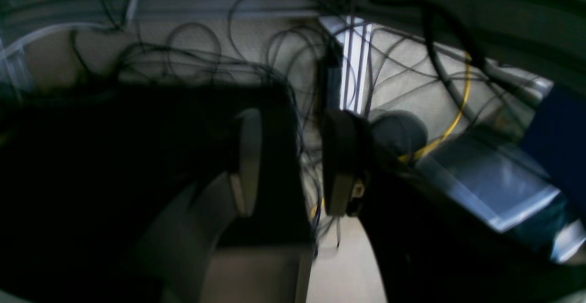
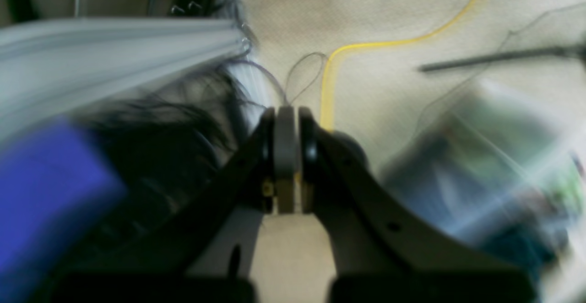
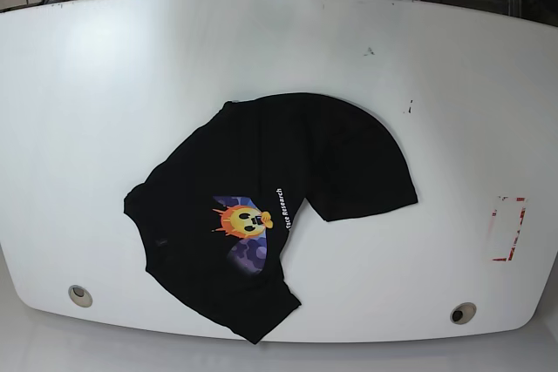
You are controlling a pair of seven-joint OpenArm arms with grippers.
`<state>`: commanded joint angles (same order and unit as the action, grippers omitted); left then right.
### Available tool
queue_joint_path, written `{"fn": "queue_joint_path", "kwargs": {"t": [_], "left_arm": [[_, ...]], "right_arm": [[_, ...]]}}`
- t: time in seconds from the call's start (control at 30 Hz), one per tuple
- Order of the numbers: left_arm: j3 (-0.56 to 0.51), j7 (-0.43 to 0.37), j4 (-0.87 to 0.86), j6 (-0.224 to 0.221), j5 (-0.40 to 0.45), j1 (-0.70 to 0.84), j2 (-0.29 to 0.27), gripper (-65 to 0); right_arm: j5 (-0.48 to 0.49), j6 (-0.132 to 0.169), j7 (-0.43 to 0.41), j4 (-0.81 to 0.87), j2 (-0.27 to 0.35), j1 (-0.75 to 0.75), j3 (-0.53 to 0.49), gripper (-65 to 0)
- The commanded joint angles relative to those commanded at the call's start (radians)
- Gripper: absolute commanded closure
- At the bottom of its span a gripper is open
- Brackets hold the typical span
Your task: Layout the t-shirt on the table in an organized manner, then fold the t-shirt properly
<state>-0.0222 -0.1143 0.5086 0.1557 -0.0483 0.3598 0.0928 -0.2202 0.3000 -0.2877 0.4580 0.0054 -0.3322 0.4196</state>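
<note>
The black t-shirt [image 3: 296, 154] lies crumpled and partly folded over itself in the middle of the white table [image 3: 131, 76], with its yellow face graphic [image 3: 244, 222] facing up near the front. Only the tips of both grippers show at the top edge of the base view. In the left wrist view, my left gripper [image 1: 293, 161] is open and empty, with floor and cables behind it. In the right wrist view, my right gripper [image 2: 286, 115] is shut with nothing between its fingers, also over the floor. Neither wrist view shows the t-shirt.
Two round grey holes [image 3: 80, 295] [image 3: 463, 313] sit near the table's front edge, and a red-marked patch [image 3: 508, 229] lies at the right. Tangled black cables [image 1: 192, 56] and a yellow cable [image 2: 348, 49] lie on the floor beyond the table.
</note>
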Motion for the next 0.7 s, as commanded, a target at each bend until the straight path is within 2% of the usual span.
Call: {"fn": "queue_joint_path", "kwargs": {"t": [0.13, 0.53, 0.7], "left_arm": [[0.000, 0.000, 0.002, 0.000, -0.002, 0.000, 0.000, -20.7], [0.002, -0.005, 0.012, 0.000, -0.003, 0.021, 0.000, -20.4], [0.002, -0.005, 0.057, 0.000, -0.003, 0.051, 0.000, -20.4]], "right_arm": [[0.006, -0.006, 0.000, 0.002, 0.000, -0.002, -0.031, -1.7], [0.008, -0.006, -0.005, 0.008, 0.000, -0.034, -0.032, -1.4], [0.008, -0.006, -0.005, 0.072, 0.000, -0.081, -0.032, -1.4]]}}
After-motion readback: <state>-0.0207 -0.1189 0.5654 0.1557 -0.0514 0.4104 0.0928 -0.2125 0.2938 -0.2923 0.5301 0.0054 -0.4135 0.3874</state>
